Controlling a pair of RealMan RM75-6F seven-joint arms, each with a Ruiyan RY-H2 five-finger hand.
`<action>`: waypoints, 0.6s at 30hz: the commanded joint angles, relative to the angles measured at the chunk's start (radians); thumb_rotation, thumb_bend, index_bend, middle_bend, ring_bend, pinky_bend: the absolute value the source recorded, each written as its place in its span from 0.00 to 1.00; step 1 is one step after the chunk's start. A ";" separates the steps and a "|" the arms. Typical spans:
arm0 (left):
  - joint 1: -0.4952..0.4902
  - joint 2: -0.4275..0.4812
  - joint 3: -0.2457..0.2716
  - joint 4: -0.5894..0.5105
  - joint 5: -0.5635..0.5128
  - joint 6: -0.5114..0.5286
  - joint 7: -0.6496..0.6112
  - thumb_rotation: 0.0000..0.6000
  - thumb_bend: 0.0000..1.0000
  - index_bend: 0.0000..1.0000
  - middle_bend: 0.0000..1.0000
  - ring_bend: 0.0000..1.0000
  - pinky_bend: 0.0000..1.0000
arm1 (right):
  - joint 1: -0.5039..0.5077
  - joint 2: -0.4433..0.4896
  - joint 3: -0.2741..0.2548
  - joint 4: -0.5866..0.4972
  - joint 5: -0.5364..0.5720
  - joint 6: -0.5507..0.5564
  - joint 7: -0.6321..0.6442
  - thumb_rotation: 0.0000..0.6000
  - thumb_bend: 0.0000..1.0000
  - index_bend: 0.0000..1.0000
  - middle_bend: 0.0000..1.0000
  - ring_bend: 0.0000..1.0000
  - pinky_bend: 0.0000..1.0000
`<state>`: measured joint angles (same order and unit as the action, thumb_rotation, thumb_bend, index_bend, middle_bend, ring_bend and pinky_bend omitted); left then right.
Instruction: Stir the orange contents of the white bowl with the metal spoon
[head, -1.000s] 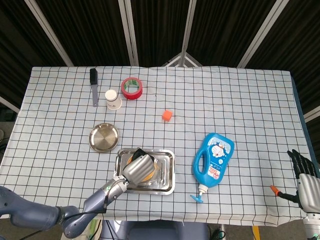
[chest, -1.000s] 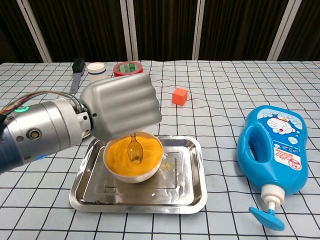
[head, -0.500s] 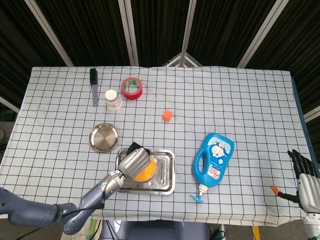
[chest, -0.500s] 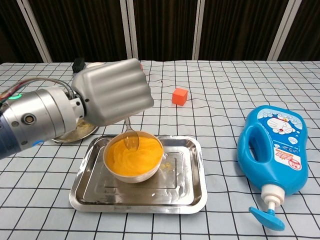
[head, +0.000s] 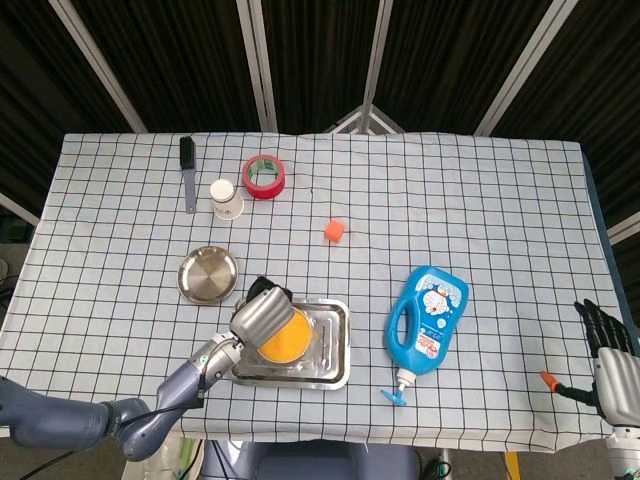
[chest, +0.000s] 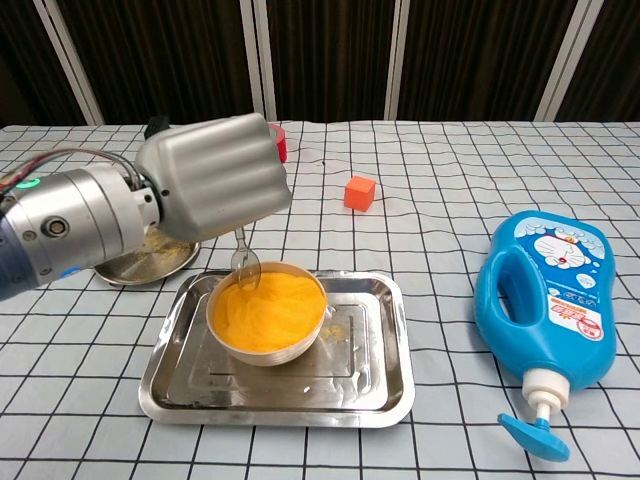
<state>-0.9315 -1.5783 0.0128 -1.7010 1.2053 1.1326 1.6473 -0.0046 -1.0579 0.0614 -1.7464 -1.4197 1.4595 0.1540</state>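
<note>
Orange, smooth and glossy, the thick contents fill the round white bowl (chest: 266, 323), which stands near the middle of a shallow rectangular stainless-steel tray (chest: 372, 385) on the counter (chest: 440, 200) with its white, black-gridded cloth. My left robot hand (chest: 212, 190), ribbed grey metal with its fingers curled tight, grips the handle of the small metal spoon (chest: 245, 266); the polished spoon bowl sits at the bowl's far left edge, at the surface of the orange mass, and I cannot tell how deep it dips. My right robot hand (head: 608, 358) rests at the counter's near right corner, dark fingers apart, holding nothing, its thumb orange-tipped. I judge the stir to be mid-stroke. The risks from here: the spoon is close against the rim, so a sideways push could drag the light bowl across the slick tray or tip it; a fast sweep could slop the filling over the rim, since it stands nearly level with it. Pale flecks already lie on the tray floor beside the bowl. Well apart to the right lies a blue plastic detergent bottle (chest: 548, 295) on its side; behind, a small orange cube (chest: 359, 192).
</note>
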 joint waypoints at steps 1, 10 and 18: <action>-0.004 -0.017 0.003 0.017 -0.001 -0.009 0.000 1.00 0.67 0.85 1.00 1.00 1.00 | 0.000 0.000 0.001 0.001 0.000 0.000 0.002 1.00 0.20 0.00 0.00 0.00 0.00; -0.009 -0.057 0.018 0.033 0.002 -0.022 0.008 1.00 0.67 0.85 1.00 1.00 1.00 | 0.000 0.000 0.000 0.001 -0.004 0.002 0.002 1.00 0.20 0.00 0.00 0.00 0.00; 0.006 -0.077 0.003 0.001 -0.010 0.000 -0.040 1.00 0.67 0.85 1.00 1.00 1.00 | -0.001 -0.001 0.001 0.002 -0.004 0.005 0.003 1.00 0.20 0.00 0.00 0.00 0.00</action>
<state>-0.9295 -1.6537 0.0199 -1.6925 1.1972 1.1265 1.6154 -0.0055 -1.0586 0.0621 -1.7440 -1.4240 1.4644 0.1570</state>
